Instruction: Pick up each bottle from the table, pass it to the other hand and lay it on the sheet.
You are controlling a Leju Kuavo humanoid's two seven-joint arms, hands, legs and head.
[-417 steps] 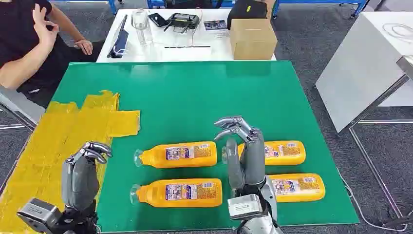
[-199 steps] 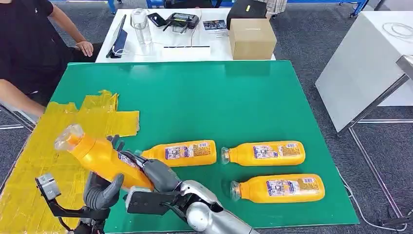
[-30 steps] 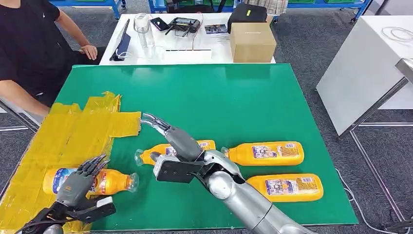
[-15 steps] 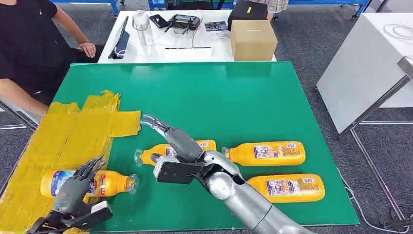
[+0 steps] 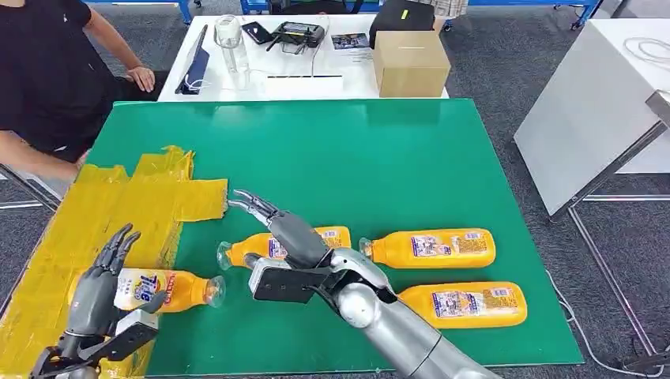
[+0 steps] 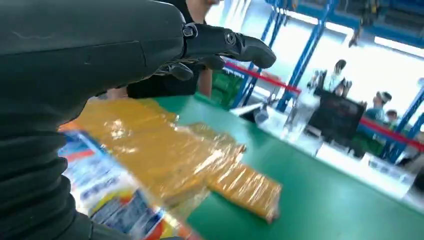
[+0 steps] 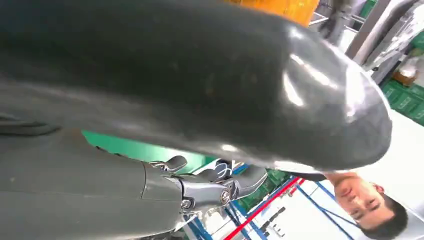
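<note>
One orange bottle point(image 5: 162, 290) lies on its side on the yellow sheet point(image 5: 103, 213), cap toward the green table point(image 5: 355, 150). My left hand point(image 5: 99, 280) hovers just behind it with fingers spread, holding nothing; the left wrist view shows the bottle's label point(image 6: 110, 200) under those fingers point(image 6: 225, 45). My right hand point(image 5: 276, 227) reaches flat over a second bottle point(image 5: 237, 253), fingers stretched out, gripping nothing. Two more bottles point(image 5: 430, 247) point(image 5: 466, 304) lie to its right. In the right wrist view a patch of orange bottle point(image 7: 280, 7) peeks past the thumb.
A person in black point(image 5: 47, 71) sits at the far left corner. Behind the green table stands a white table with a cardboard box point(image 5: 409, 61), a clear jar point(image 5: 227, 31) and small devices. A white table point(image 5: 585, 110) stands to the right.
My left hand has let go of the bottle on the sheet and moved to the left, fingers opening. The bottle has moved from the green table onto the sheet. My right hand has shifted down and sideways.
</note>
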